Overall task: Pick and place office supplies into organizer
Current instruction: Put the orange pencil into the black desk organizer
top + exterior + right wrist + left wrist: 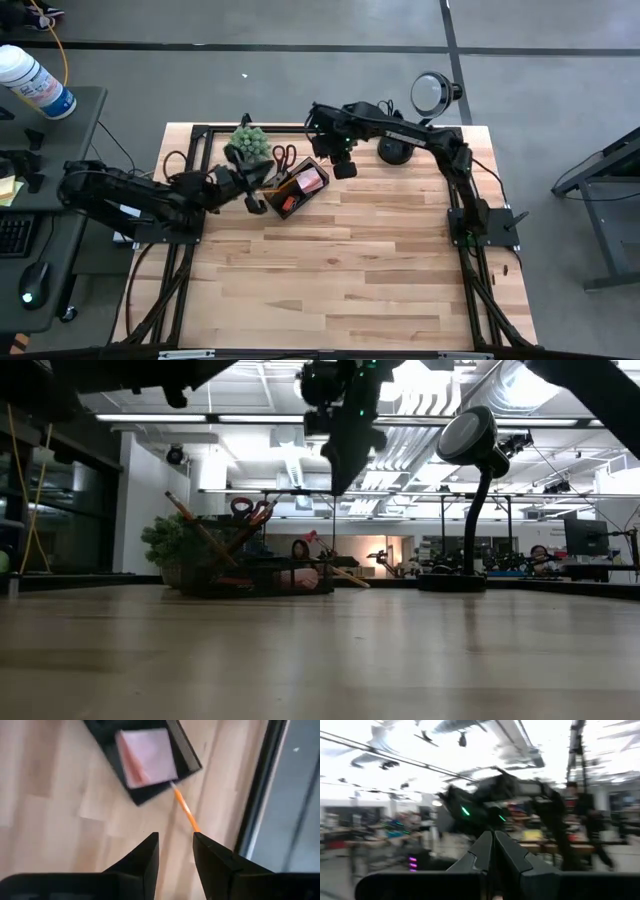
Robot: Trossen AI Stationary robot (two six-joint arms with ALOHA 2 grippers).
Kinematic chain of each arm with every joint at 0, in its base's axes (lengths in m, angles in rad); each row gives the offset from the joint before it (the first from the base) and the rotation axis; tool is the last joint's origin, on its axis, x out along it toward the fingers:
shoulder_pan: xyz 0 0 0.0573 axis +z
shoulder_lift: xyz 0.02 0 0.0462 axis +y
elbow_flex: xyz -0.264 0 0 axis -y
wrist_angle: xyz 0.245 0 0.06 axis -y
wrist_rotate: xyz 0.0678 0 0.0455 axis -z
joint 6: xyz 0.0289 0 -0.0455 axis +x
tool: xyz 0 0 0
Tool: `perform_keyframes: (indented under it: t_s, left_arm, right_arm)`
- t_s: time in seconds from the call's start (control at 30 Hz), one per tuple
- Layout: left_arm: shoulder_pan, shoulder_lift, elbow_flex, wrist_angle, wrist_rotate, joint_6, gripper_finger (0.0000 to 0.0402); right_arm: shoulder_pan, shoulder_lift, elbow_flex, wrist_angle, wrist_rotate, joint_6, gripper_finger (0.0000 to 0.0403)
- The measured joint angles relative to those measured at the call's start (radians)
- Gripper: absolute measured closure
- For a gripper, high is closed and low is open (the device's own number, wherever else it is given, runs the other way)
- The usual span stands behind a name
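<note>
Left gripper (256,196) sits just left of the organizer (298,190), fingers (492,851) clenched together, nothing seen between them. The organizer holds the pink pad (312,180), scissors (247,512) and pencils (198,525); one pencil (186,811) pokes past its wall. Right gripper (343,165) hangs just right of the organizer, fingers (142,855) parted, empty.

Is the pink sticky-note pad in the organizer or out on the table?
In. The pink sticky-note pad lies inside the black organizer, its walls around it.
</note>
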Motion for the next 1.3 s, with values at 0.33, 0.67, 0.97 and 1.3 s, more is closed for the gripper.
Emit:
perform_keyframes:
  t_s: [0.33, 0.67, 0.97, 1.3]
  left_arm:
    - [0.0, -0.064, 0.0, -0.015, -0.224, 0.178, 0.0389]
    - [0.0, -0.061, 0.0, -0.017, -0.371, 0.295, 0.0393]
    - [0.0, -0.061, 0.0, -0.016, -0.434, 0.31, 0.0396]
    - [0.0, -0.061, 0.0, -0.017, -0.414, 0.309, 0.0394]
  right_arm:
    - [-0.052, 0.028, 0.0, -0.024, 0.033, -0.218, 0.0289]
    - [-0.167, 0.097, 0.0, 0.034, -0.06, -0.147, 0.0289]
    - [-0.211, 0.115, 0.001, 0.086, -0.224, -0.204, 0.0289]
    - [-0.202, 0.133, 0.001, 0.08, -0.29, -0.291, 0.0289]
